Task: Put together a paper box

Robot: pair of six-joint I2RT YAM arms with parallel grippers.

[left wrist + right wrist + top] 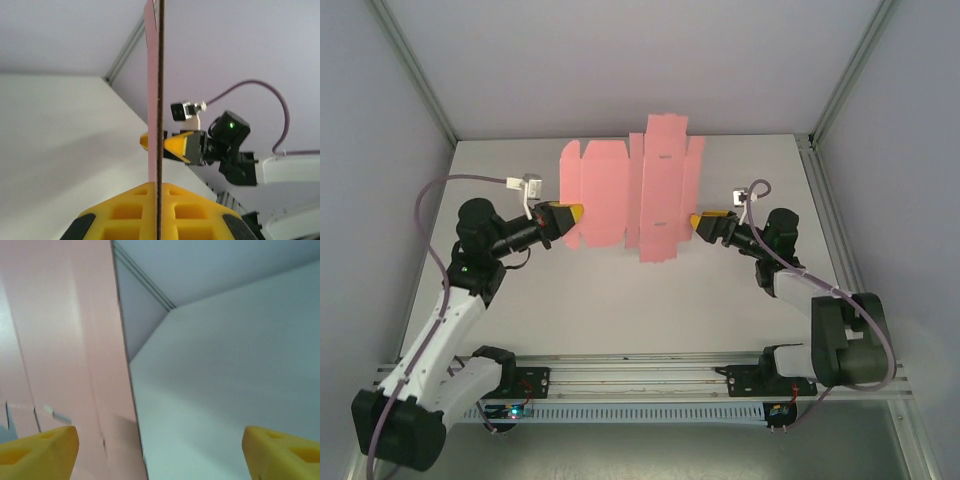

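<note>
**Top view, paper box** (pixel 620 190): flat pink die-cut sheet, thin matte card with notched tabs all round and no folds made yet. It's lifted off the table (pixel 620 310), in the middle between the two arms.
**Top view, left gripper** (pixel 572 213): chunky yellow plastic fingers, pinched on the sheet's left edge.
**Top view, right gripper** (pixel 696 221): yellow tips right at the sheet's right edge. Honestly can't judge the gap from up here.
**Top view, table**: plain white, matte, with an aluminium rail (pixel 640 372) along the near side.
**Left wrist, paper box** (pixel 150 75): seen edge-on, so it's basically a thin dark line with a sliver of pink face on its left.
**Left wrist, left gripper** (pixel 159 192): yellow fingers with square moulded pockets, pressed together with the card sandwiched in the seam.
**Left wrist, right gripper** (pixel 162 144): at the far end of the card, with yellow showing on both sides of it. Black body behind, and a purple cable (pixel 270 92) looping over.
**Right wrist, paper box** (pixel 65 340): smooth pink card with faint creases and a few small cut slits, filling the left side. Its edge runs down between the fingers.
**Right wrist, right gripper** (pixel 160 455): spread wide. One yellow tip sits low left in front of the card, the other low right over the white table (pixel 225 390). Nothing clamped.
</note>
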